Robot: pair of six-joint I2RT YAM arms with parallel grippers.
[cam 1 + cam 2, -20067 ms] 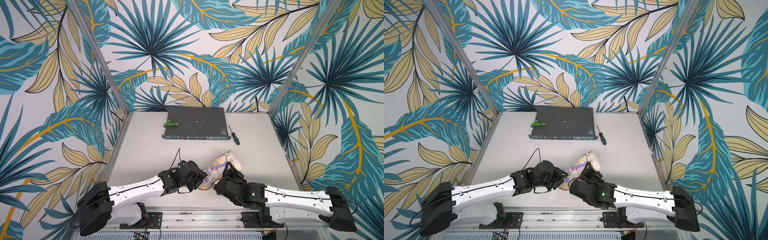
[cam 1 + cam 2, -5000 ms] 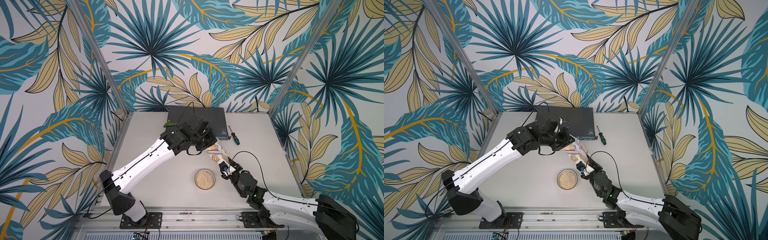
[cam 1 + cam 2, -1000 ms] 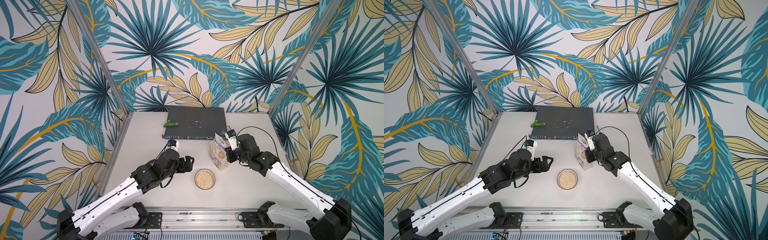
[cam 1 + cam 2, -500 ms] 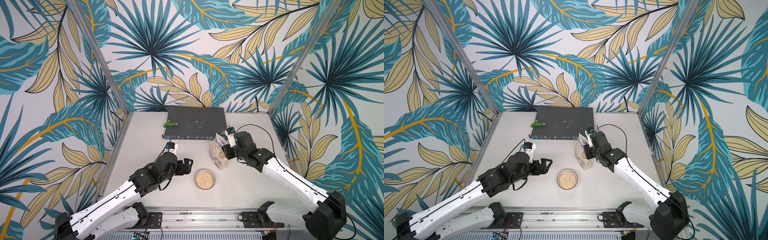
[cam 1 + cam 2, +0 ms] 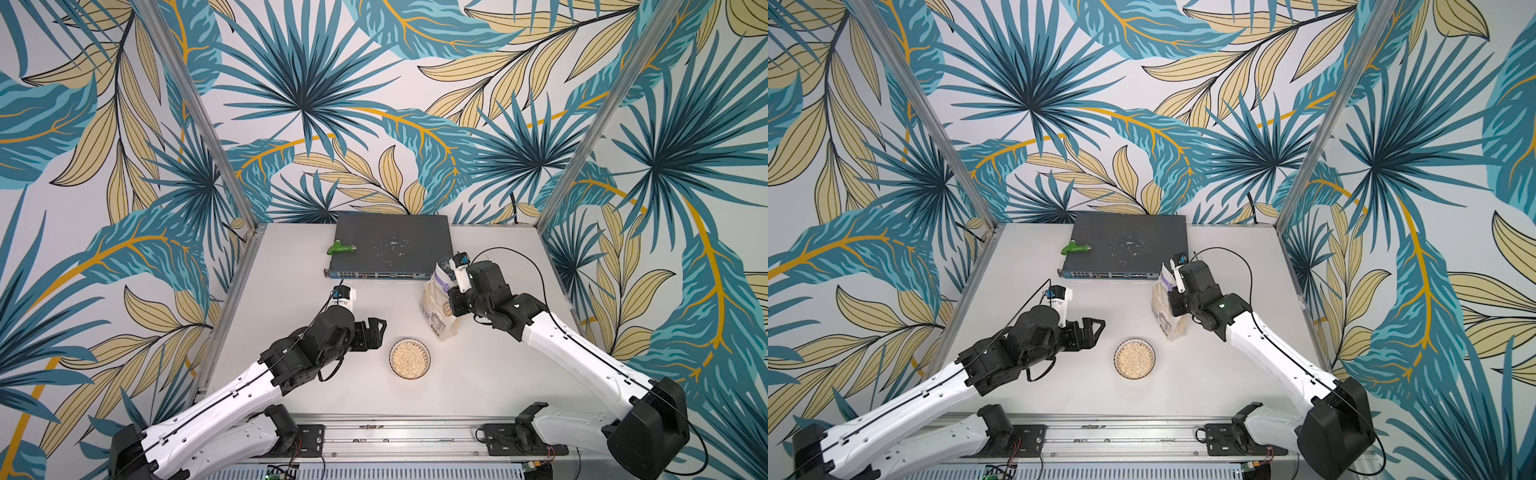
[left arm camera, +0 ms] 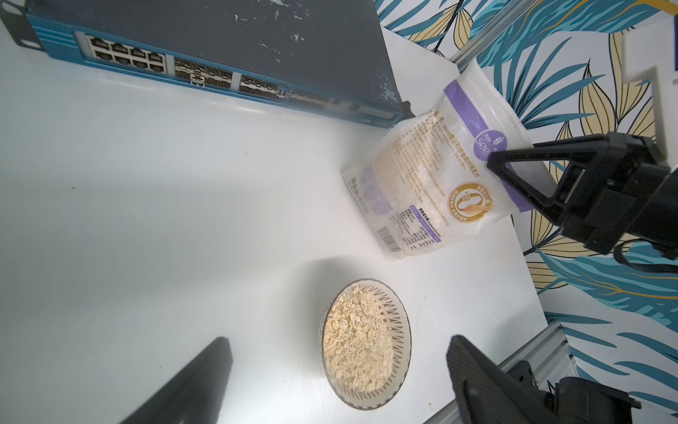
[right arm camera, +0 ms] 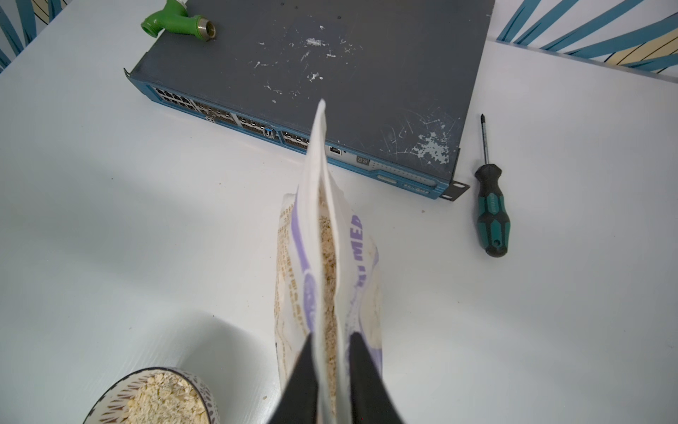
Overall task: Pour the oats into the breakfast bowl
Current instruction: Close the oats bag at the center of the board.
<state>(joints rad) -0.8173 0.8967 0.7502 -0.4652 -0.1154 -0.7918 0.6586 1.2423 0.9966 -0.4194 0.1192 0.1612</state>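
The breakfast bowl [image 5: 427, 354] [image 5: 1153, 358], white with a dark lattice, stands front-centre, filled with pale oat flakes. The oats pouch [image 5: 438, 307] [image 5: 1165, 305] stands upright behind and right of it, mouth gaping and flakes inside [image 7: 326, 257]. My right gripper [image 5: 451, 299] [image 7: 332, 341] straddles the pouch's top edge. Its jaws are partly apart and the pouch walls rest against the fingers. My left gripper [image 5: 380, 334] [image 6: 337, 347] hovers wide open left of the bowl [image 6: 401, 319], holding nothing.
A dark network switch [image 5: 390, 249] lies at the back with a green pipe fitting [image 5: 340, 248] on its corner. A green-handled screwdriver [image 7: 489, 205] lies right of the switch. A stray flake [image 6: 430, 405] sits by the bowl near the table's front edge.
My right jaws have parted from a tight pinch on the pouch top, and the pouch mouth has spread between them. The left arm has drawn slightly back, still open.
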